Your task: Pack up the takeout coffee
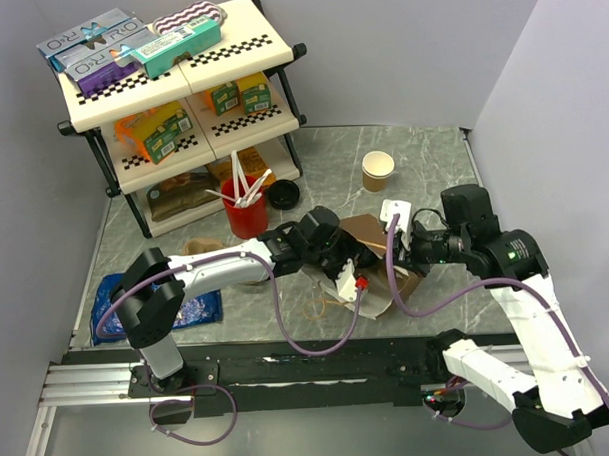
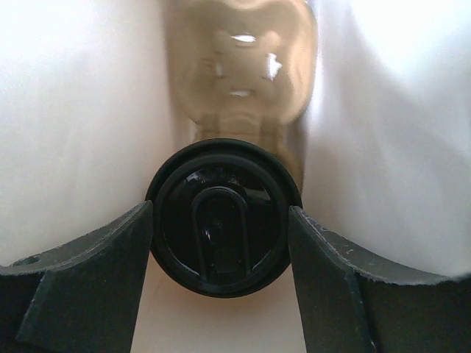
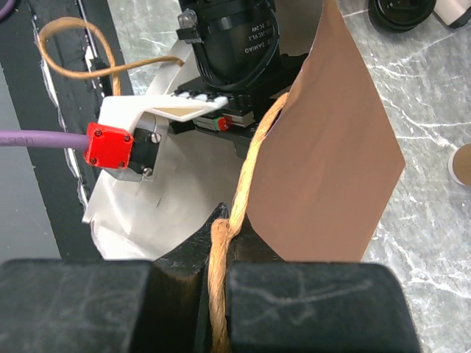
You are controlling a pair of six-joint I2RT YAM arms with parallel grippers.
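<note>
One takeout coffee (image 2: 221, 184), lidded, inside brown paper bag (image 3: 331, 147).
Left gripper (image 2: 221, 220) clamps the black lid's sides; right gripper (image 3: 218, 246) pinches the bag's twine handle (image 3: 246, 176). Shelf boxes (image 1: 98, 40) show "R", "O"; other print illegible.

Grey marble tabletop (image 1: 422, 159), cream three-tier shelf (image 1: 246, 30), plain pale walls (image 1: 398, 45).

Two arms are present, the left arm (image 1: 216, 266) and the right arm (image 1: 521, 280). There is one takeout coffee (image 2: 219, 224), one open tan cup (image 1: 379, 170), one red cup (image 1: 246, 218), one loose black lid (image 1: 282, 195), one three-tier shelf rack (image 1: 130, 104), and one paper bag (image 3: 324, 147) with a twine handle (image 3: 234, 198) and a second handle (image 3: 70, 44).
</note>
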